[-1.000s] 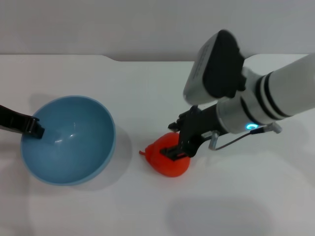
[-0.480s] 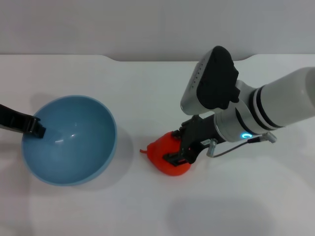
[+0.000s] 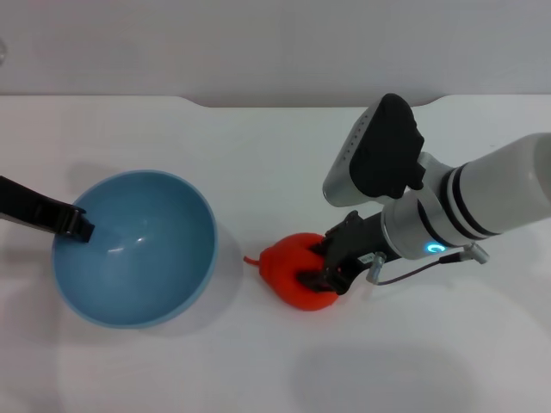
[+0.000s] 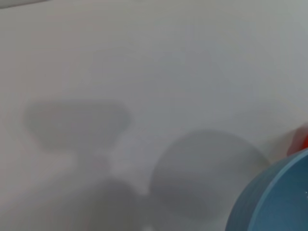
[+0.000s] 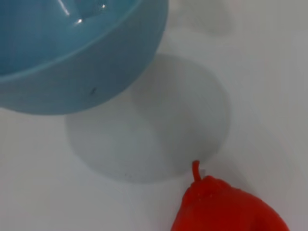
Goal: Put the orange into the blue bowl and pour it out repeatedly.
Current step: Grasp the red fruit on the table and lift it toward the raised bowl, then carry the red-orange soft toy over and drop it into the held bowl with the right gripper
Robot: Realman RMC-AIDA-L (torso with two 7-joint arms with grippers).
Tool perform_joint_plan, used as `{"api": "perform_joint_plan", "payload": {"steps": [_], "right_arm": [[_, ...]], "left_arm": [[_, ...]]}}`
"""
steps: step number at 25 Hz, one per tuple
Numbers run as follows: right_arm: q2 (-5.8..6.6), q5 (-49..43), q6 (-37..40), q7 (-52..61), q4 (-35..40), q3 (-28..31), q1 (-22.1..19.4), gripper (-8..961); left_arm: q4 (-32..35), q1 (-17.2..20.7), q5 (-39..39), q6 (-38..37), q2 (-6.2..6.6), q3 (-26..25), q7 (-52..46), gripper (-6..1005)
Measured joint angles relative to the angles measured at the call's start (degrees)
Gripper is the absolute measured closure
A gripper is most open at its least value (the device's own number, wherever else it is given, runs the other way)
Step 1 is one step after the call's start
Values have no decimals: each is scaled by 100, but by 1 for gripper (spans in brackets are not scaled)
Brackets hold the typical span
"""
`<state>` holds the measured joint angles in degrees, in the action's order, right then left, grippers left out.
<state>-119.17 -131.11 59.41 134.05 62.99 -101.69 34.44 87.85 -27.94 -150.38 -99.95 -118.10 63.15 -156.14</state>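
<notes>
Right pincer (image 3: 320, 268) closing around the red pear (image 3: 291, 274) on the desk (image 3: 258, 146); left pincer (image 3: 77, 225) clamps the blue bowl (image 3: 133, 248) rim.

No text, label, brand, number or sign can be read in any of the views. The blue bowl (image 3: 133, 249), the red pear (image 3: 294, 273), the white worktop (image 3: 258, 155) and the arm housings are all plain and unmarked. The only marking-like feature is a small cyan light ring (image 3: 437, 248) glowing on the right arm's wrist at centre right of the head view; it carries no legible character.
</notes>
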Motion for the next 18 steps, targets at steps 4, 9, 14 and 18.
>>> {"api": "perform_joint_plan", "payload": {"steps": [4,9,14,18], "right_arm": [[17,-1,24,-5,430,263,-342,567],[-29,-6,337,-302,1025,1094,-866,801],[-39,80,1005,-710,1589,2064,-1117,849],[-26,731,1773,-1407,2252,2643,-1204,888]], "left_arm": [[-34,-31,5,12,-9,89,-1,1000],[-105,-38,21,149,-20,396,-28,1000],[-183,-62,72,311,-23,872,-177,1000],[-405,-169,124,537,-24,1401,-423,1000]]}}
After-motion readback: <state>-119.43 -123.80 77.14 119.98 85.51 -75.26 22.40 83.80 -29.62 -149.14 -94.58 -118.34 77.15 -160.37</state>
